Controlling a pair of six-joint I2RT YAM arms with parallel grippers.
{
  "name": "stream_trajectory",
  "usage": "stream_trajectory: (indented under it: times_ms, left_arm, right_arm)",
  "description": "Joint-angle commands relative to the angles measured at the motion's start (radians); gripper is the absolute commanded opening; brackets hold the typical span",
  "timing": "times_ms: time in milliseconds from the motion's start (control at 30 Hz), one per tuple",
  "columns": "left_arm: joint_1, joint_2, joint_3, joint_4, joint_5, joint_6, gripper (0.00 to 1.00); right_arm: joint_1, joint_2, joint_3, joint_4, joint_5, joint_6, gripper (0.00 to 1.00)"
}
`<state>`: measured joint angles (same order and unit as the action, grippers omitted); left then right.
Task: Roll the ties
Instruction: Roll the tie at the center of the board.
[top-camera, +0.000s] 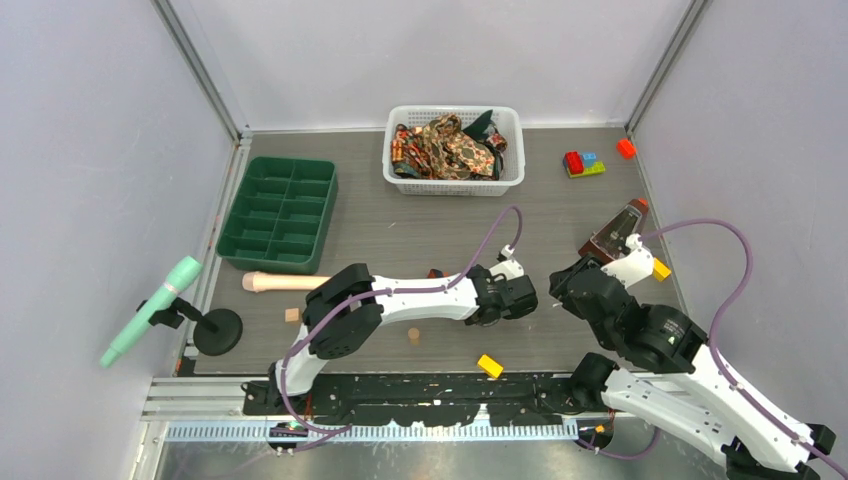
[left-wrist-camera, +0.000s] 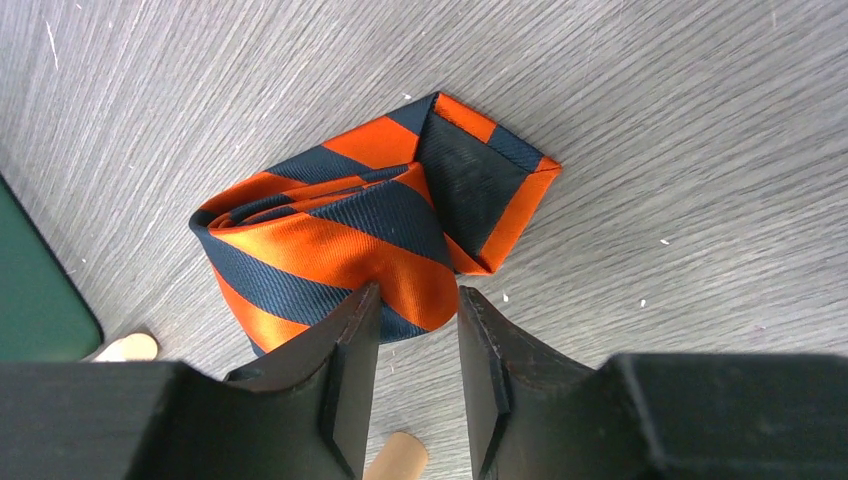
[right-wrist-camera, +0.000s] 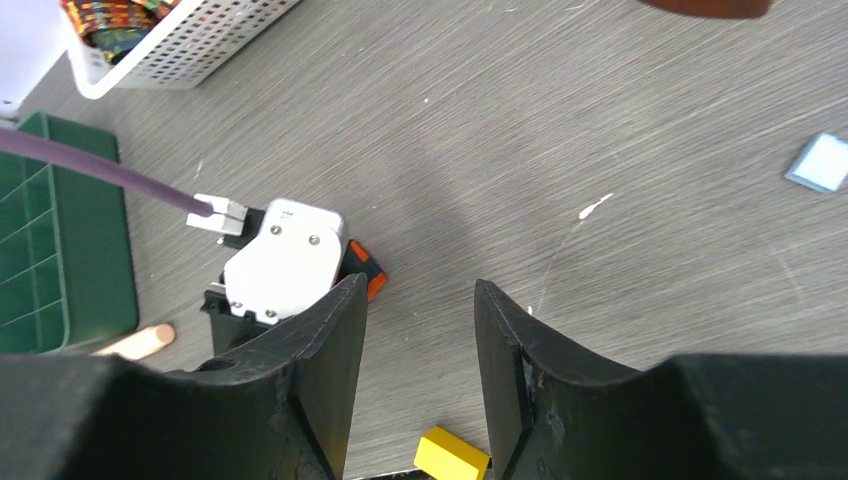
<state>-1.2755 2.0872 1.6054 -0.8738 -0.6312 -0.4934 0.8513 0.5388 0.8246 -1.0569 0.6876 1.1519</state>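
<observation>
Left wrist: left end effector (left-wrist-camera: 418, 293), fingers apart, hovers over the rolled tie (left-wrist-camera: 330, 250); soft, springy fabric, likely best pinched across its coil.

Left arm (top-camera: 420, 298) and right arm (top-camera: 700, 385): white link shells, black joint housings. Left purple cable (top-camera: 490, 232) loops off the left wrist toward 12 o'clock, right purple cable (top-camera: 745, 258) arcs off the right arm at 2 o'clock. Left gripper (left-wrist-camera: 418, 295) and right gripper (right-wrist-camera: 420, 285): matte black tapered fingers, flat inner faces. Left wrist carries a white plate (right-wrist-camera: 283, 262) with small screws, white plug (right-wrist-camera: 220, 213) at its 10 o'clock
</observation>
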Motion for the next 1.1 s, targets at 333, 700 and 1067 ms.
stream_trajectory:
  times_ms: [333,700,1067]
  left_arm:
    - [-0.004,-0.108,-0.011,0.035,-0.049,0.002,0.41]
    - [0.014,-0.288,-0.072,0.105,-0.039,0.051,0.45]
    - [0.291,-0.599,-0.396,0.301,0.236,0.023,0.50]
  right_arm:
    - [0.005,0.104,0.065,-0.038,0.061,0.019,0.56]
    - [0.005,0.094,0.017,0.059,0.012,-0.007,0.59]
    - [0.005,0.193,-0.093,0.449,-0.289,-0.223,0.64]
